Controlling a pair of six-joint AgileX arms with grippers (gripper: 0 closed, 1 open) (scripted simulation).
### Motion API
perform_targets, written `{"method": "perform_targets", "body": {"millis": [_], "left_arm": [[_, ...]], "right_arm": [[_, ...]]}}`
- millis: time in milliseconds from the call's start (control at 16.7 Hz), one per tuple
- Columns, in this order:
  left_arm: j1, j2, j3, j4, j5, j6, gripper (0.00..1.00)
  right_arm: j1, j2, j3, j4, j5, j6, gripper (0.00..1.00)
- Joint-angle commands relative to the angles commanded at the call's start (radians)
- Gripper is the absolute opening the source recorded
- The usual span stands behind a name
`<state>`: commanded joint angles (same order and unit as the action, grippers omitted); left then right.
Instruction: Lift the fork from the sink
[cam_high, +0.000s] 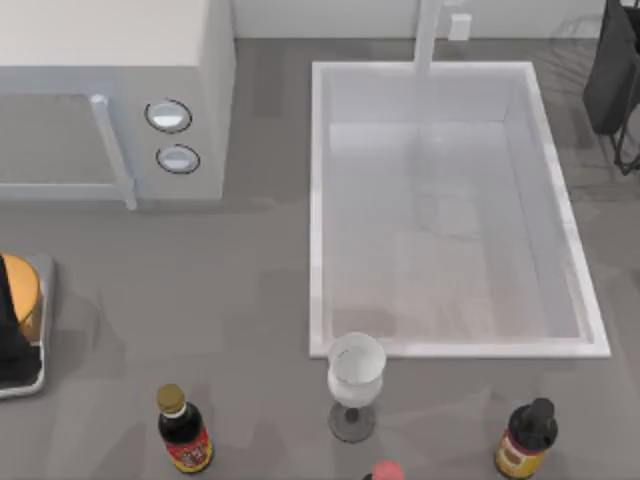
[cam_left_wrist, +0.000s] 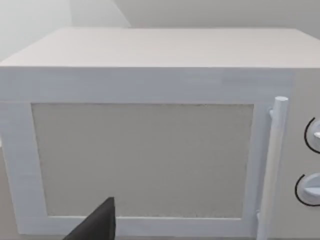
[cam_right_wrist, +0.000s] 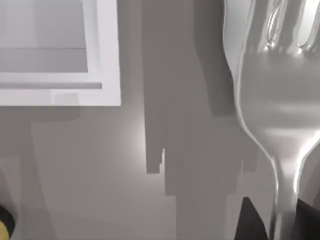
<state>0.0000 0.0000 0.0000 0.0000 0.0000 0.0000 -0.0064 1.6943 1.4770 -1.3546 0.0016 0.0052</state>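
Clamped between the dark fingers of the right end effector (cam_right_wrist: 282, 226): the fork (cam_right_wrist: 280, 100), gripped at the handle, tines away from the wrist, hanging over grey worktop (cam_right_wrist: 90, 165) just outside a corner of the sink (cam_right_wrist: 107, 55). From above, the sink (cam_high: 316, 200) toward the worktop's right side, faucet post (cam_high: 428, 40) at its far short side, right arm (cam_high: 612, 75) out of view past the right edge. Facing the microwave (cam_left_wrist: 150, 80) door: left end effector (cam_left_wrist: 100, 227), released or clenched impossible to tell. Touching the sink's near rim in the top view, a wine glass (cam_high: 355, 375); along the near edge, a dark bottle (cam_high: 184, 430), a red cap (cam_high: 387, 471) and a second bottle (cam_high: 527, 440); at the left edge, a tray (cam_high: 42, 300) with something orange (cam_high: 22, 290).
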Motion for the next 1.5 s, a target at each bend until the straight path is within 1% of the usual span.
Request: {"method": "perform_targets", "body": {"millis": [180, 540, 840, 960, 1140, 1320, 1500], "left_arm": [[0.0, 0.0, 0.0, 0.0, 0.0, 0.0, 1.0], [0.0, 0.0, 0.0, 0.0, 0.0, 0.0, 1.0], [0.0, 0.0, 0.0, 0.0, 0.0, 0.0, 1.0], [0.0, 0.0, 0.0, 0.0, 0.0, 0.0, 1.0], [0.0, 0.0, 0.0, 0.0, 0.0, 0.0, 1.0], [0.0, 0.0, 0.0, 0.0, 0.0, 0.0, 1.0], [0.0, 0.0, 0.0, 0.0, 0.0, 0.0, 1.0]], "right_arm": [[-0.027, -0.052, -0.052, 0.002, -0.002, -0.027, 0.0], [-0.024, -0.047, -0.049, 0.015, -0.008, -0.027, 0.0], [-0.031, -0.026, -0.061, 0.202, -0.069, -0.043, 0.0], [-0.028, -0.011, -0.118, 0.293, -0.08, -0.044, 0.0], [-0.02, -0.015, -0.251, 0.402, -0.064, -0.036, 0.0], [-0.016, 0.001, -0.367, 0.436, -0.025, -0.026, 0.0], [-0.022, 0.03, -0.407, 0.438, -0.001, -0.021, 0.0]]}}
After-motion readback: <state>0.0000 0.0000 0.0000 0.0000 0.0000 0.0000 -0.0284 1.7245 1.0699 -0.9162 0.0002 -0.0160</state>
